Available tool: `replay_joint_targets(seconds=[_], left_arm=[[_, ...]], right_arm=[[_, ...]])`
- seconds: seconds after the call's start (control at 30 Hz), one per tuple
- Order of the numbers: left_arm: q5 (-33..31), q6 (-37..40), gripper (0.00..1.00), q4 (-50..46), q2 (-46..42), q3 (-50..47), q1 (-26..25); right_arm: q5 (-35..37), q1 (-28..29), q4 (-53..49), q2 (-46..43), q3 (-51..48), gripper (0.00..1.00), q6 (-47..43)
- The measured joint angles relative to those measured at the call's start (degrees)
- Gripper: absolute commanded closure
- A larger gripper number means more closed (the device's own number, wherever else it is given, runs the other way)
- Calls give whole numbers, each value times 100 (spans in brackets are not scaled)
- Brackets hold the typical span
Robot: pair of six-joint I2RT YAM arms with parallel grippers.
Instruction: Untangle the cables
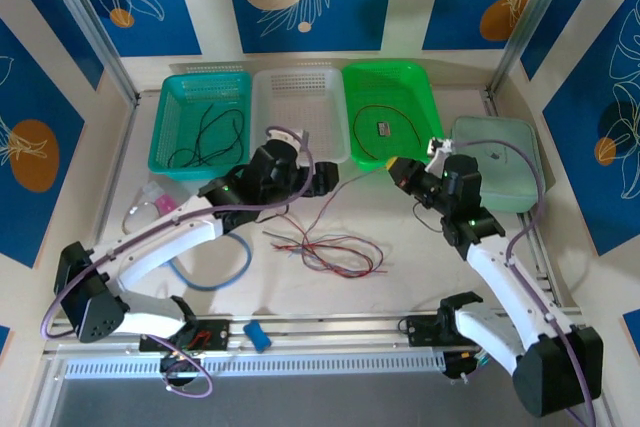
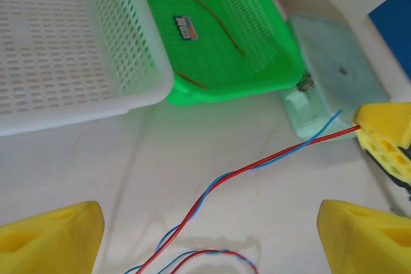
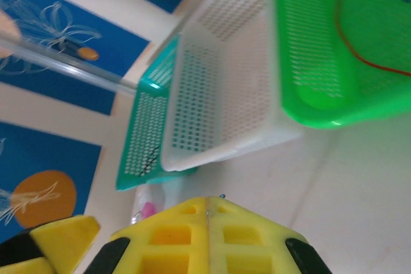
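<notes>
Cables (image 1: 330, 247) were seen lying in a loose heap on the table (image 1: 420, 267) in front of the baskets, between the two arms. One red-and-blue strand (image 2: 257, 165) was stretched up out of it toward the right. The right gripper (image 1: 400, 172) was clamped tight, fingers pressed flat together. In the left wrist view that twisted strand could be followed straight into its yellow tip, so it was pretty clearly pinched there. The left gripper (image 2: 205, 242) was spread wide with nothing held, its fingers (image 2: 51, 235) parked either side of the strand and not touching it.

Further back, three baskets were lined up: a teal basket (image 1: 200, 122) with a black wire (image 1: 207, 142) in it, a white basket (image 1: 300, 112), and a green basket (image 1: 390, 112) with a brown-orange wire (image 2: 218, 20). A pale green lid (image 1: 495, 162) was set just right of them. A thick light-blue hose (image 1: 246, 255) was looped by the left arm, apart from the heap.
</notes>
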Motion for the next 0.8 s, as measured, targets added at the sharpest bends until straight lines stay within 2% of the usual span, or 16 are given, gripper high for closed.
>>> replay_joint_targets(seconds=[0.17, 0.37, 0.5, 0.73, 0.8], left_arm=[[649, -284, 20, 153, -136, 4, 387], [1200, -481, 27, 411, -144, 7, 516], [1423, -590, 31, 605, -144, 7, 531], [1569, -717, 46, 756, -144, 9, 533], [1591, -719, 47, 780, -144, 9, 535]], right_arm=[[-619, 308, 623, 575, 643, 100, -358], [-949, 774, 1163, 968, 1064, 100, -592], [-1010, 938, 1322, 1189, 1147, 100, -612], [-1016, 1086, 1379, 1353, 1263, 100, -649], [-1038, 1106, 1388, 1381, 1305, 100, -651]])
